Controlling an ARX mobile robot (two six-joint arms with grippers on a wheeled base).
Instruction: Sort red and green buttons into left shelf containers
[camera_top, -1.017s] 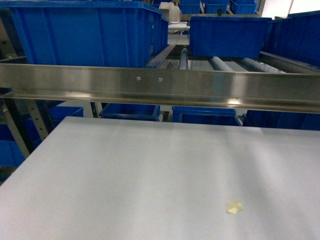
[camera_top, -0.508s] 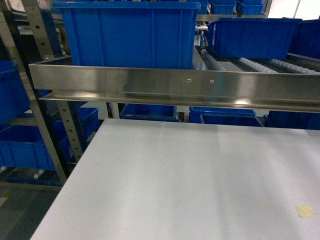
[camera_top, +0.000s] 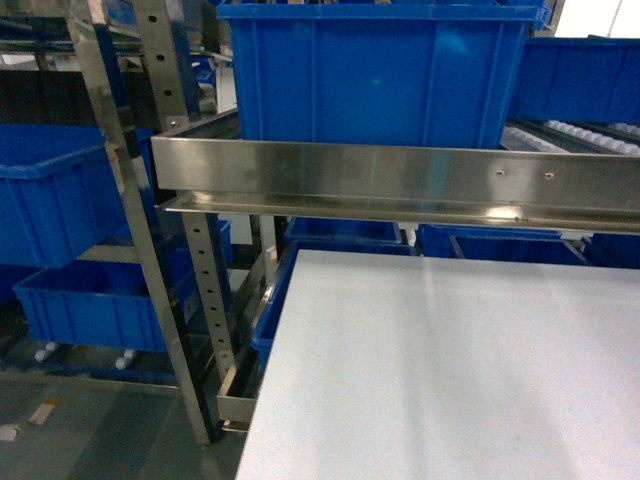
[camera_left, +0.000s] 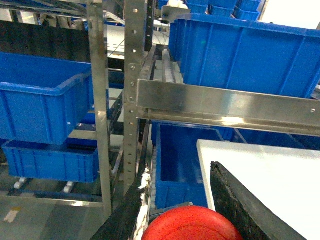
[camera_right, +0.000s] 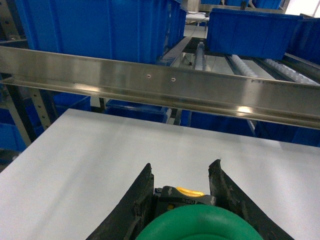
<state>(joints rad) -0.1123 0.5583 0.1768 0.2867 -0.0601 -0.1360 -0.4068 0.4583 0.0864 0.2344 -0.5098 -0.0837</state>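
In the left wrist view my left gripper (camera_left: 178, 165) is shut on the red button (camera_left: 192, 227), whose mushroom cap fills the gap between the two black fingers. It hangs over the left edge of the white table (camera_left: 270, 175). My right gripper (camera_right: 181, 163) is shut on the green button (camera_right: 197, 225), held above the table, with the button's dark body and a yellow tab showing beyond the cap. The left shelf containers are deep blue bins: an upper one (camera_top: 50, 210) (camera_left: 40, 105) and a lower one (camera_top: 90, 305) (camera_left: 50, 160). Neither gripper shows in the head view.
A steel rail (camera_top: 400, 180) crosses above the table's (camera_top: 450, 370) far edge, with large blue bins (camera_top: 380, 75) on rollers behind it. Perforated steel uprights (camera_top: 190, 260) stand between the table and the left shelf. An open blue bin (camera_left: 185, 165) sits low beside the table's left edge.
The head view has swung to the left. More of the left shelf bins has come into view, and the yellowish spot on the table has gone out of view.
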